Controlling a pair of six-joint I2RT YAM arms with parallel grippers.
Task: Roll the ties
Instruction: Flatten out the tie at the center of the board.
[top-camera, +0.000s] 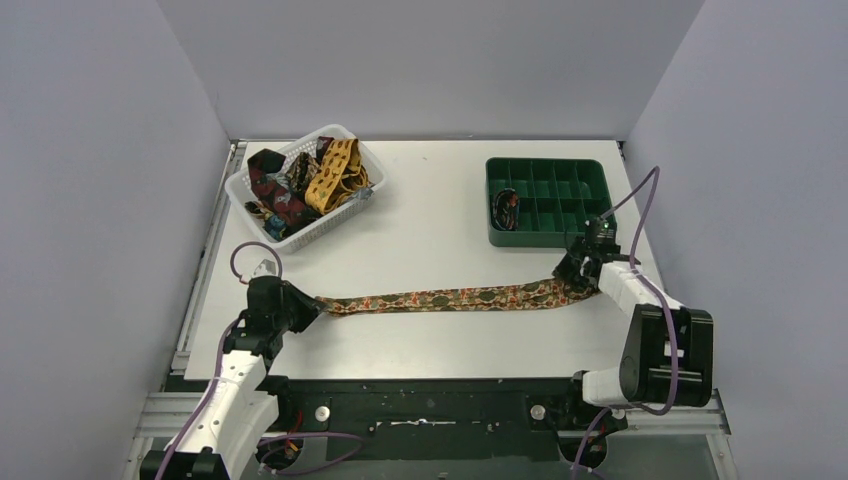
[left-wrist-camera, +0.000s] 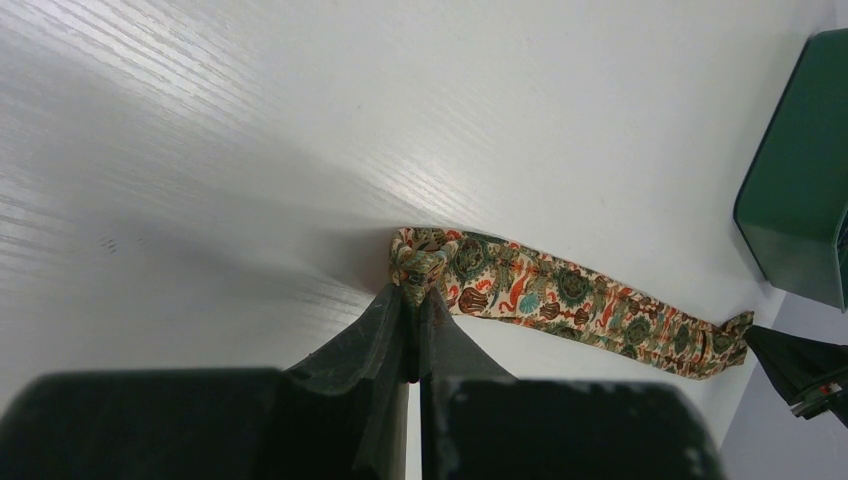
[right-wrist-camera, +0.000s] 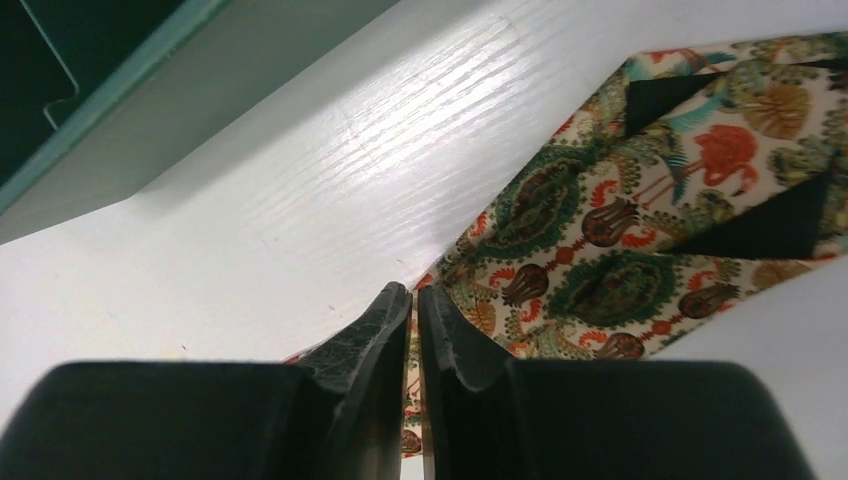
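A brown-orange multicolour tie (top-camera: 450, 297) lies stretched flat across the table between my two grippers. My left gripper (top-camera: 305, 303) is shut on its narrow end (left-wrist-camera: 420, 265), which is bunched between the fingertips. My right gripper (top-camera: 577, 270) is slightly open at the wide end (right-wrist-camera: 600, 240), with the fabric not yet pinched between the pads. More ties (top-camera: 300, 180), dark red, mustard yellow and others, lie piled in a white basket (top-camera: 240, 190) at the back left. One small rolled tie (top-camera: 505, 208) sits in a left cell of the green tray (top-camera: 590, 180).
The green compartment tray stands at the back right, just behind my right gripper; its wall shows in the right wrist view (right-wrist-camera: 150, 110) and the left wrist view (left-wrist-camera: 800, 200). The white basket stands at the back left. Grey walls enclose the table.
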